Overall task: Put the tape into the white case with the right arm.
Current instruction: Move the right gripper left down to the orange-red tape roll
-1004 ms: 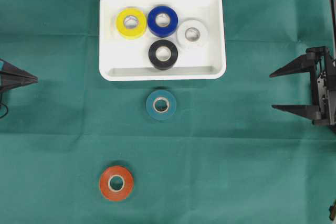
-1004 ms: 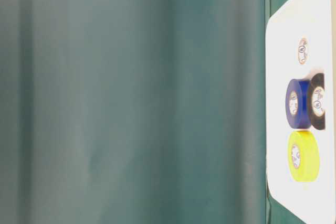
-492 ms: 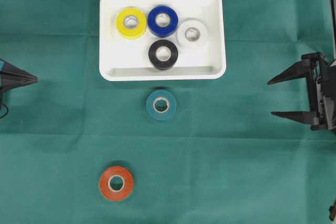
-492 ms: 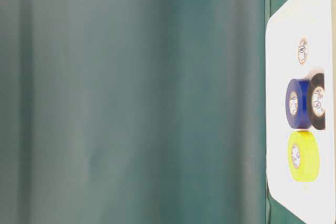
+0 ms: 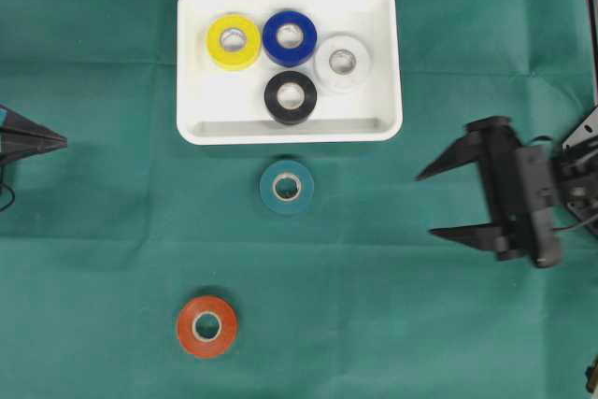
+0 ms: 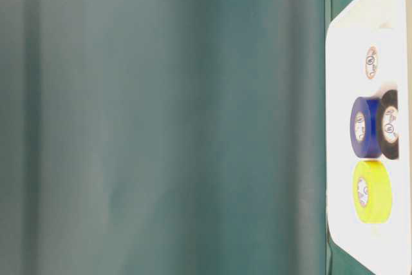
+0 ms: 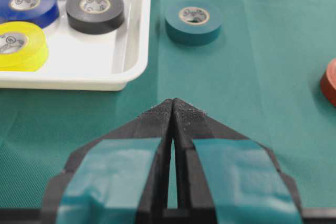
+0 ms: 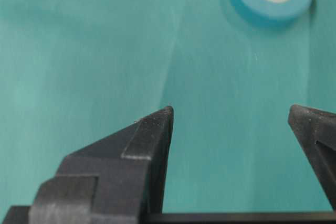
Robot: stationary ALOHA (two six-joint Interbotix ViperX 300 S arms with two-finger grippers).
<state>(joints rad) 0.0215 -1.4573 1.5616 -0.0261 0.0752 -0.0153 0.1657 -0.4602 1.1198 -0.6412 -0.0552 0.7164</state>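
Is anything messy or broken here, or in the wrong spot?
Nothing is broken or spilled. Four rolls lie flat in the white case. The teal tape roll and the orange tape roll sit outside it on the green cloth, not yet put away.

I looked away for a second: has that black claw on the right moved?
Yes. The right gripper has come in from the right edge toward the teal tape roll, jaws open and empty.

cloth [image 5: 420,324]: green woven fabric, matt, faint creases | case [image 5: 381,63]: white plastic, smooth, slight gloss | tape rolls [image 7: 193,23]: smooth vinyl, soft sheen, paper-like cores | left gripper [image 7: 173,109]: black matt plastic, teal tape patches | right gripper [image 5: 432,203]: black matt plastic
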